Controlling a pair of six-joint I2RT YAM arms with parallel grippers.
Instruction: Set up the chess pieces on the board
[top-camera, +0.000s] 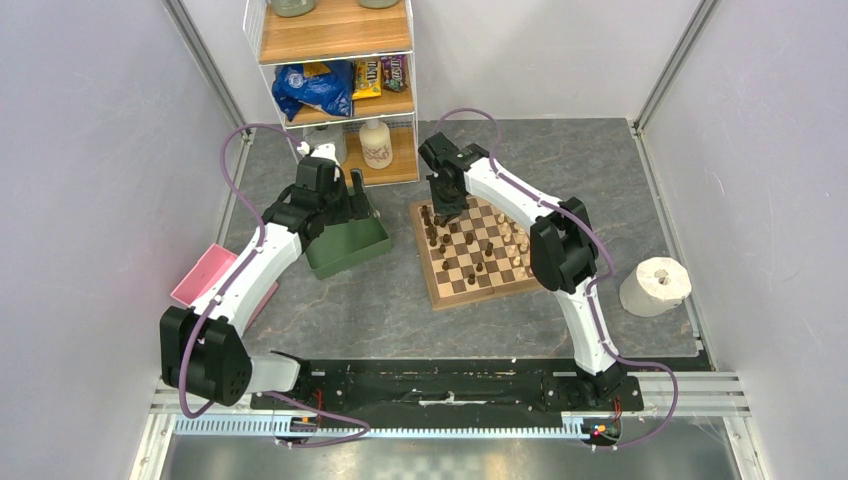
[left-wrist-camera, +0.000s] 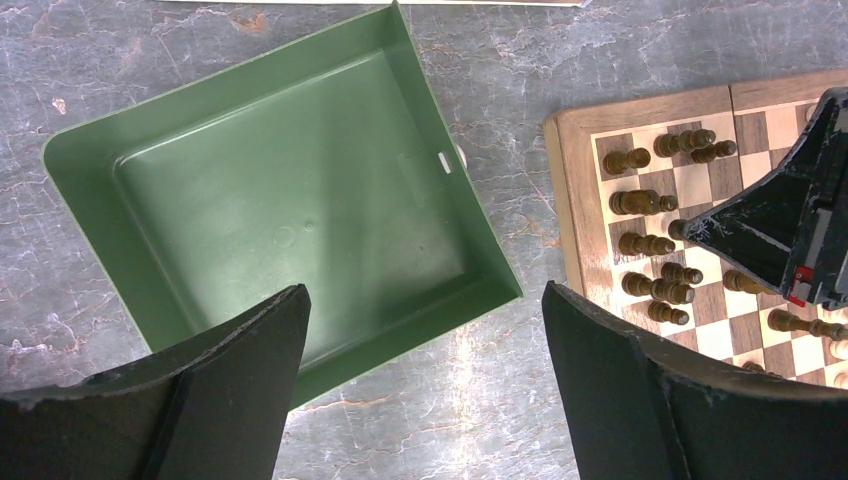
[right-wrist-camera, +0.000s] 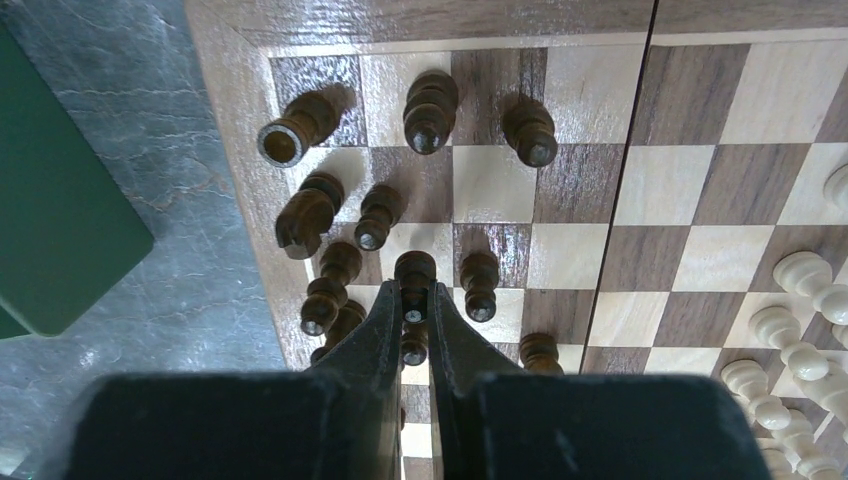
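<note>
On the board (right-wrist-camera: 225, 120), pale pieces (right-wrist-camera: 800, 275) are ranked along one side. At its far corner, a dark piece (right-wrist-camera: 415, 270) is clamped in the right gripper (right-wrist-camera: 415, 315), probably so it can be seated squarely. The left gripper (left-wrist-camera: 425, 300) is held wide apart above the tray (left-wrist-camera: 300, 200), apparently idle.

One square checkered wooden chessboard (top-camera: 478, 255), one green plastic tray (top-camera: 345, 245), one white paper roll (top-camera: 655, 287) and one open pink bin (top-camera: 205, 275) were present; the tiny turned wooden pieces (right-wrist-camera: 430, 105) crowded beyond counting.
</note>
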